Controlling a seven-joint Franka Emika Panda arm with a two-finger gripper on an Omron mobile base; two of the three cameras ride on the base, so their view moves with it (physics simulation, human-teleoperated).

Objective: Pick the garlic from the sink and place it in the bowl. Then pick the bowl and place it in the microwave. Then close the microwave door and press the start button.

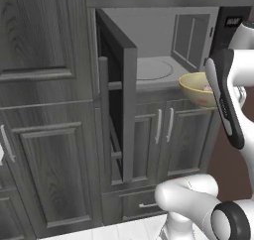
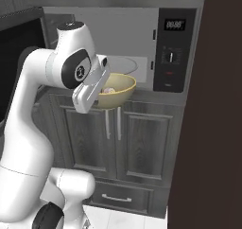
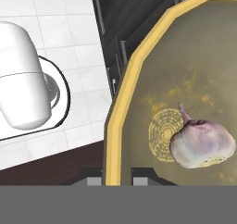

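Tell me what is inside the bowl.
One garlic bulb lies on the bowl's tan floor beside a faint ring pattern. The floor directly under the garlic is hidden.

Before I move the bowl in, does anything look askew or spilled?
Nothing stands out. The garlic lies inside the bowl, which the tool holds by its rim, level, in front of the microwave. The microwave door stands wide open.

base views flank microwave (image 1: 163, 50), hand view close above bowl (image 3: 185, 93)
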